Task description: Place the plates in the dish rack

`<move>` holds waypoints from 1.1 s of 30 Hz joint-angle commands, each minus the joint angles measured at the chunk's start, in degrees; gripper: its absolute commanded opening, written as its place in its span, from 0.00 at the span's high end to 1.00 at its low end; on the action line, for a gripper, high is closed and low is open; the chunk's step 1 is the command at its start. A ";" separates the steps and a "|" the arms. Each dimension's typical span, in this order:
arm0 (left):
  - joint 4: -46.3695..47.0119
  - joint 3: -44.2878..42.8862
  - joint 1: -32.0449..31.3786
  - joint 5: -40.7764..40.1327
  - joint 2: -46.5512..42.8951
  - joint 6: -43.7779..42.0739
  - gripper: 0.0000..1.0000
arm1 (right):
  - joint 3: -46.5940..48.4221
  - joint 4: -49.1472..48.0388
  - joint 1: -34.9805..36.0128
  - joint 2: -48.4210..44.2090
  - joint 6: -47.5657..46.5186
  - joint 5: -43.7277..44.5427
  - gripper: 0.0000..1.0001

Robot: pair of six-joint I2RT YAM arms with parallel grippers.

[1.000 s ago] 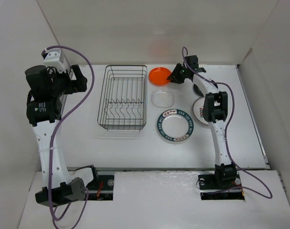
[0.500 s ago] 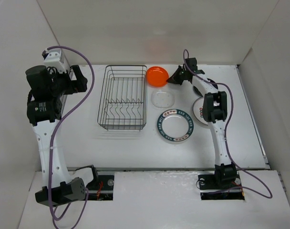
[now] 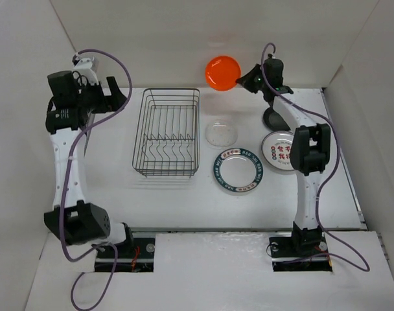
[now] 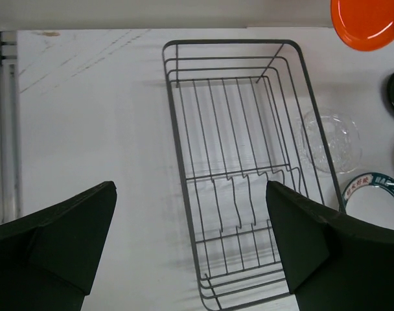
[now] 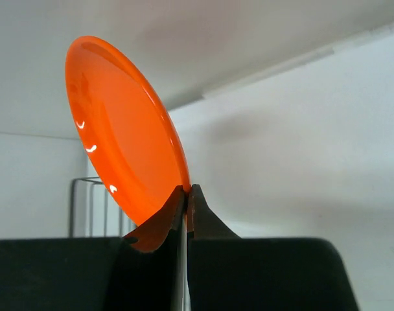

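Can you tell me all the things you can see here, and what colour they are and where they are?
orange plate: one, orange, up in the air at the back, pinched by its edge
clear plate: one, see-through, on the table just right of the rack
teal-rimmed plate: one, white with a dark teal lettered rim, in front of the clear plate
grey-rimmed plate: one, white with red and green characters, right of the teal-rimmed plate
black plate: one, black, partly hidden behind the right arm
dish rack: one, dark wire, left of the plates, no plate in it
table: one, white
left gripper: open, up in the air left of the rack
right gripper: shut on the orange plate
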State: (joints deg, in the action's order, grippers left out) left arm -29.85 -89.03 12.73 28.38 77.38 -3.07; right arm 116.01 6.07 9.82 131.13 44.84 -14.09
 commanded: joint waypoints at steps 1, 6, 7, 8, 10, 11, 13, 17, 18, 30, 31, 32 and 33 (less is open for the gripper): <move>4.09 -6.84 -1.56 7.72 3.01 -0.63 0.00 | -1.65 -6.42 0.46 -6.76 -3.70 -0.31 1.00; 7.25 -11.60 -3.85 22.83 8.04 1.84 0.00 | -7.44 -6.42 2.38 -13.25 -13.36 -12.70 1.00; 8.21 -11.60 -4.46 24.51 8.57 1.84 0.00 | -9.11 -6.42 3.18 -16.58 -16.59 -13.59 1.00; 8.75 -12.64 -5.25 26.44 9.70 1.84 0.00 | -10.87 -7.03 3.97 -18.35 -17.84 -14.21 1.00; 8.75 -13.79 -8.15 26.98 11.03 1.84 0.00 | -14.91 -7.03 6.69 -22.65 -20.30 -14.92 1.00; 8.23 -14.32 -9.03 27.86 12.25 1.84 0.00 | -16.06 -7.03 7.39 -23.89 -20.32 -14.92 1.00; 8.22 -15.03 -11.41 27.87 12.79 1.84 0.00 | -18.69 -7.73 9.50 -25.74 -20.93 -15.44 1.00; 8.84 -13.72 -13.70 27.25 14.02 1.84 0.02 | -21.78 -8.88 12.58 -29.61 -20.93 -16.58 1.00; 9.36 -12.67 -14.48 26.73 14.02 1.84 0.02 | -22.40 -9.49 13.20 -30.14 -20.93 -16.59 1.00; 8.32 -8.79 -15.02 24.44 14.55 -1.41 0.13 | -24.95 -13.53 16.98 -32.25 -19.00 -20.01 1.00; 8.31 -8.79 -15.02 24.44 15.07 -1.41 0.16 | -24.95 -14.67 16.98 -32.86 -18.13 -20.01 1.00; 7.70 -8.79 -15.02 25.14 15.08 -1.93 0.24 | -25.56 -15.37 16.98 -32.87 -17.25 -20.54 1.00; 7.18 -8.79 -15.02 25.93 15.69 -1.94 0.28 | -25.57 -15.90 17.50 -33.39 -17.24 -21.06 1.00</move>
State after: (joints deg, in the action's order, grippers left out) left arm -22.65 -98.13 -2.15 51.94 92.62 -3.31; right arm 90.67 -2.37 25.89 101.67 26.00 -32.10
